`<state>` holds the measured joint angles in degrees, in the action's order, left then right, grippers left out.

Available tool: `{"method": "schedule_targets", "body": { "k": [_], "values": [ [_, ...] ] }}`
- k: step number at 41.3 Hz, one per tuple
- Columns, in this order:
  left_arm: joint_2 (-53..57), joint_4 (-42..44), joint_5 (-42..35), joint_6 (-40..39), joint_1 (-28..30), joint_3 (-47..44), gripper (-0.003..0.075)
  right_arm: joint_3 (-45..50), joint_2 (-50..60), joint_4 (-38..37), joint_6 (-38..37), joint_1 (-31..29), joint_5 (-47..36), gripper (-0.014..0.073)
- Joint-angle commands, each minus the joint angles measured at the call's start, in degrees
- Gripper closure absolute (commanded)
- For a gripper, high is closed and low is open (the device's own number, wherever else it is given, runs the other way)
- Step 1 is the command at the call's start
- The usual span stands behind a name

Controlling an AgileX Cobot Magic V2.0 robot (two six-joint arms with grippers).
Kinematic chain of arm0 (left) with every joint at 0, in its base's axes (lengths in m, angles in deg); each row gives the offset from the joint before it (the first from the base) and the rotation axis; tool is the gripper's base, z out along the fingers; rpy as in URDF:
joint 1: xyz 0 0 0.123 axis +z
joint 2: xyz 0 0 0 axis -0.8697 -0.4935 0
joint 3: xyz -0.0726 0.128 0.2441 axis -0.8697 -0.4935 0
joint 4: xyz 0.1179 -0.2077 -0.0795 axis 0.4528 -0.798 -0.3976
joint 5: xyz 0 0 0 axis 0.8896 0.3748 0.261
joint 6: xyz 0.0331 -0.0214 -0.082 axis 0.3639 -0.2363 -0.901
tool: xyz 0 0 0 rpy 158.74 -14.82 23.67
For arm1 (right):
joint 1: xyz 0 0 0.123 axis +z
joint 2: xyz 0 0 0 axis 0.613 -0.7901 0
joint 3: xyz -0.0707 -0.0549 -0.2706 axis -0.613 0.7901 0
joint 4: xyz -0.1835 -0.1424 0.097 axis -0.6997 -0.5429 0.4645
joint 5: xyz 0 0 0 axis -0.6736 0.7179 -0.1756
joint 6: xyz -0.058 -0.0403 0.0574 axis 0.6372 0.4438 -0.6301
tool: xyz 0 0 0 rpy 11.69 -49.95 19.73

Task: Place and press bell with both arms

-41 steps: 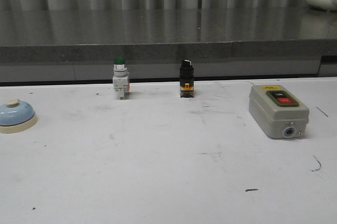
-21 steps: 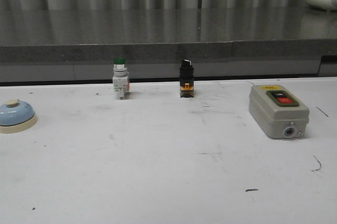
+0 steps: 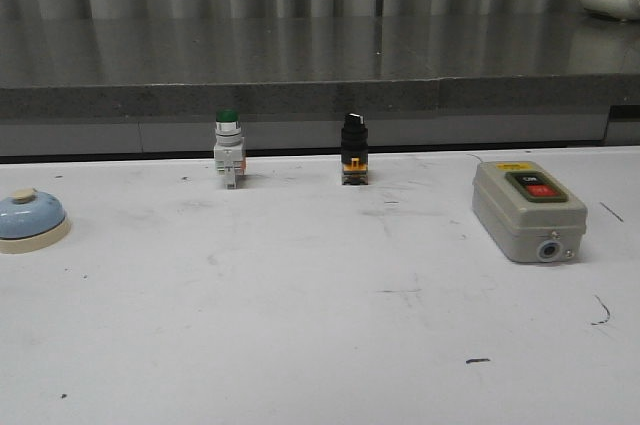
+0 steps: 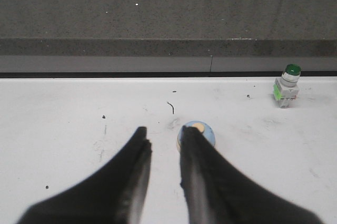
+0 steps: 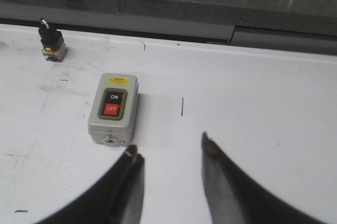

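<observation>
Bell (image 3: pixel 30 218) lt-blue dome, cream base & button, L tool (image 4: pixel 164 140) narrowly parted, R tool (image 5: pixel 168 147) wide, both empty

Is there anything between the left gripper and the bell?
No. In the left wrist view only bare table separates the left gripper from the bell.

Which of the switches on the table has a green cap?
The small push button at the back left has the green cap. The selector switch has a black knob, and the grey switch box carries black and red buttons.
</observation>
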<state>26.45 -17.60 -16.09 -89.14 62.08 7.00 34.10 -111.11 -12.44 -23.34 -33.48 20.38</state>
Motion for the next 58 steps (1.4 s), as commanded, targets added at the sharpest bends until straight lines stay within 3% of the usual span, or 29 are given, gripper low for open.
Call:
{"method": "schedule_targets", "body": {
  "k": [1,5,7,19,25,36,42,58],
  "values": [
    [-0.6,-0.4,-6.0,-0.5,-0.3,1.6,0.0328,-2.0,-0.6,-0.6,0.6,-0.3,-3.9,0.0111],
    [-0.6,-0.4,-7.1,-0.5,-0.3,1.6,0.017,-2.0,-0.6,-0.6,0.6,-0.3,-3.9,0.0096],
    [-0.6,-0.4,-7.4,-0.5,-0.3,1.6,0.0151,-2.0,-0.6,-0.6,0.6,-0.3,-3.9,0.0096],
    [-6.8,-1.4,-5.7,-0.5,-3.2,4.8,0.0153,-2.0,-0.6,-0.6,0.6,-0.3,-3.9,0.0096],
    [-14.7,-0.2,-3.1,-0.5,-7.0,8.8,0.0152,-2.0,-0.6,-0.6,0.6,-0.3,-3.9,0.0096],
    [-32.0,0.6,3.6,-0.5,-7.8,18.8,0.013,-2.0,-0.6,-0.6,0.6,-0.3,-3.9,0.0096],
    [-41.4,1.7,3.7,-0.4,-7.8,23.5,0.0077,-2.0,-0.6,-0.6,0.6,-0.3,-3.9,0.0096],
    [-63.1,2.5,3.7,-0.4,-7.8,33.4,0.0079,-2.0,-0.6,-0.6,0.6,-0.3,-3.9,0.0096]
  ]
}}
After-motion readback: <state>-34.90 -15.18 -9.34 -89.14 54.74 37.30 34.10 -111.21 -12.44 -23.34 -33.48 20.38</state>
